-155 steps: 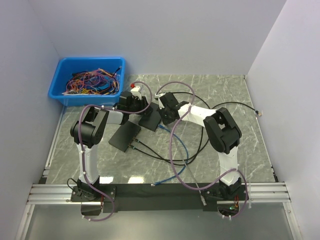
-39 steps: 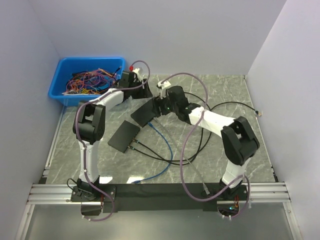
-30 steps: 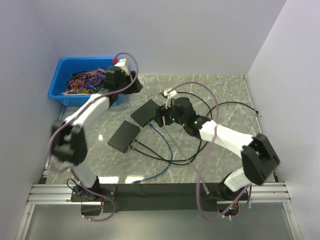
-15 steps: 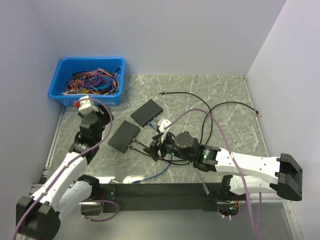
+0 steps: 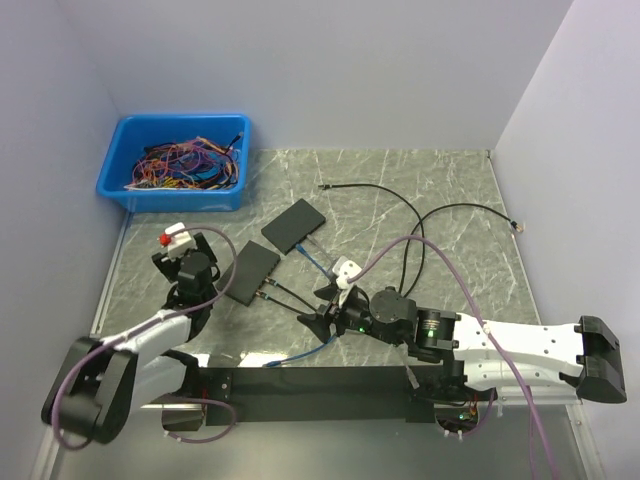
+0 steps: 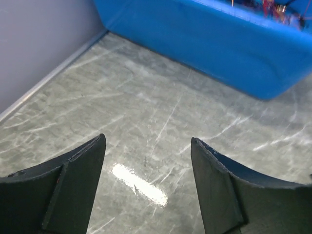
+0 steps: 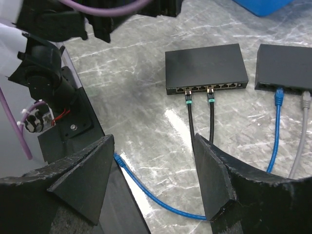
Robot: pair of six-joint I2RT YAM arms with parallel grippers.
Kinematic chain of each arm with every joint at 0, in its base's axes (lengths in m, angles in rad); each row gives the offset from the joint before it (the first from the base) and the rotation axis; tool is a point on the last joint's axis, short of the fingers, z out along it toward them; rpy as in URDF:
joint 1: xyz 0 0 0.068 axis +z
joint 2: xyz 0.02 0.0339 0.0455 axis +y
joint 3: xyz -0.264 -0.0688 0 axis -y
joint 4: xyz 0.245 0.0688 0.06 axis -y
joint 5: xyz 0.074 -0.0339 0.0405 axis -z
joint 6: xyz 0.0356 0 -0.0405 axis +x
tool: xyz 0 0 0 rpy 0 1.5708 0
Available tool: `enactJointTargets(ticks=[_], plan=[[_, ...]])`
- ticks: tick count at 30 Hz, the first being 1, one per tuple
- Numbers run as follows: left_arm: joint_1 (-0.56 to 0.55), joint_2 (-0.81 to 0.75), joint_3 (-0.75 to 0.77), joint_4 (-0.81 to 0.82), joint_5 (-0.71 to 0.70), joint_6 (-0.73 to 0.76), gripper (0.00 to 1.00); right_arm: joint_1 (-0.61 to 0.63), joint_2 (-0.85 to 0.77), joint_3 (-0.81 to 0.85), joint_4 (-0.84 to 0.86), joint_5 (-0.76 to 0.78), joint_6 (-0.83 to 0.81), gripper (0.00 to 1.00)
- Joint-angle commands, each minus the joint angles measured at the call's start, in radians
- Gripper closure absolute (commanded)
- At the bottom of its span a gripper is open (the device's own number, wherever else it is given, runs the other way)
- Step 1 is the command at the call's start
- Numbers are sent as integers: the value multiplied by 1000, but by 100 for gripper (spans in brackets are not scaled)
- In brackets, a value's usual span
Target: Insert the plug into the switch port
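Nearest the bases, the loose plug (image 7: 119,158) of the thin blue cable (image 7: 161,202) is lying on the grey marble tabletop (image 7: 146,87), just beside the black base rail (image 7: 126,208). Above it, the right gripper (image 7: 153,141) is hovering with jaws wide and empty. Farther on, the flat black network switch (image 7: 204,66) is sitting unheld. The left gripper (image 6: 146,141), jaws equally wide and empty, is facing the blue plastic bin (image 6: 219,44). Likely risks: fingers striking the rail, or the switch sliding under insertion.

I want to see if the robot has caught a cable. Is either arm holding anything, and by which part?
Nothing is held. The left gripper and the right gripper are both open and empty.
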Motion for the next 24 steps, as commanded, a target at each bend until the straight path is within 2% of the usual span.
enactJointTargets(ticks=[1, 5, 7, 14, 21, 24], plan=[[12, 66, -13, 213, 50, 101, 25, 6, -12, -18, 60, 15, 21, 27], [48, 97, -2, 254, 165, 93, 25, 5, 6, -23, 71, 7, 38, 27], [85, 101, -9, 284, 282, 93, 25, 6, 14, -23, 71, 4, 41, 27], [157, 156, -8, 394, 484, 82, 25, 6, 24, -28, 66, 9, 41, 27], [228, 241, 52, 396, 549, 79, 27, 6, 38, -38, 79, 15, 44, 26], [274, 288, 23, 512, 584, 72, 25, 5, 58, -32, 82, 4, 47, 26]])
